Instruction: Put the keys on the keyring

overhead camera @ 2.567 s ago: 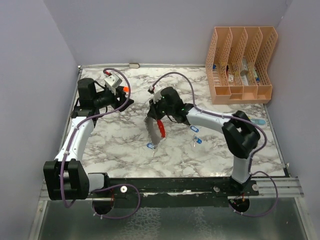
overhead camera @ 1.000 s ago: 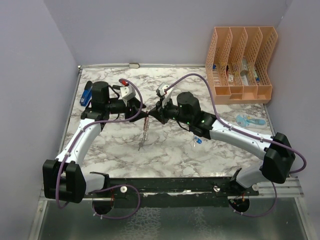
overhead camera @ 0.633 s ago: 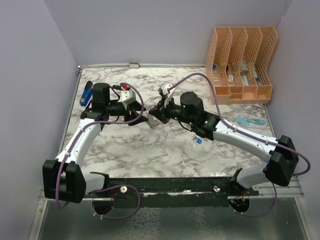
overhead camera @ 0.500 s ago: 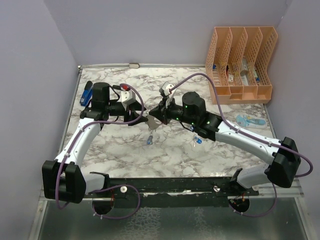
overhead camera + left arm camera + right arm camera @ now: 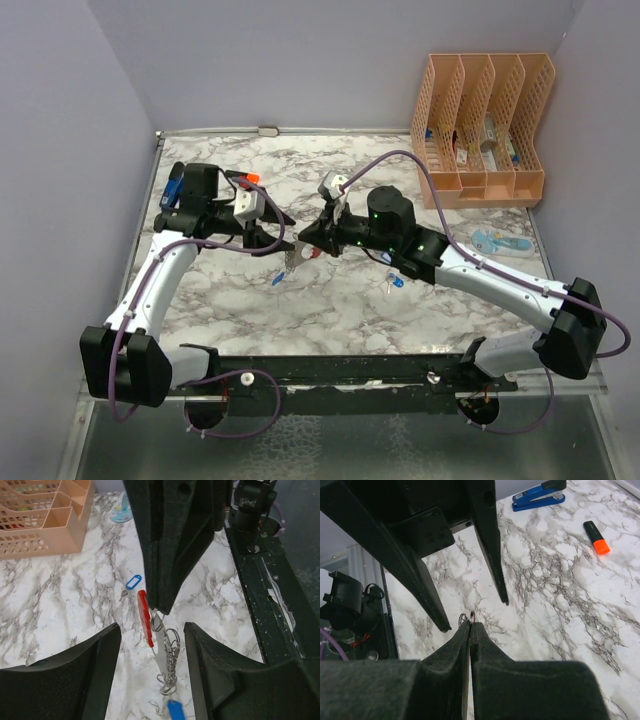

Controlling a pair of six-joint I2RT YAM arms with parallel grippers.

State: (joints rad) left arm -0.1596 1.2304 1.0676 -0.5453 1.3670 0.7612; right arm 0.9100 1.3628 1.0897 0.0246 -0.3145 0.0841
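Since half a second ago the left claw (image 5: 278,230) has drawn back a little from the keyring (image 5: 146,622) and its jaws are closing, and the blue key (image 5: 175,711) dangling below has swung toward the left arm's side. The keyring hangs in mid-air over the middle of the table, pinched at its top by the right claw (image 5: 470,629), whose jaws are pressed tight together on it. Its red loop points down beside a tangle of thin wire coils (image 5: 170,662), with the blue key at the lowest point. Whether that key is threaded on cannot be told. The left claw is open and holds nothing, its two fingers (image 5: 65,680) standing on either side of the ring and apart from it. Two more blue keys lie loose on the table beyond, so three keys show in all. The table (image 5: 230,300) is white marble with grey veins, closed in by plain lilac walls (image 5: 300,60) on three sides. One peach organizer (image 5: 485,130) with four slots stands in the far right corner, one pale-blue flat thing (image 5: 497,240) lies near the right edge, and one blue stapler (image 5: 540,494) and one black marker (image 5: 596,537) with an orange cap lie toward the far left.
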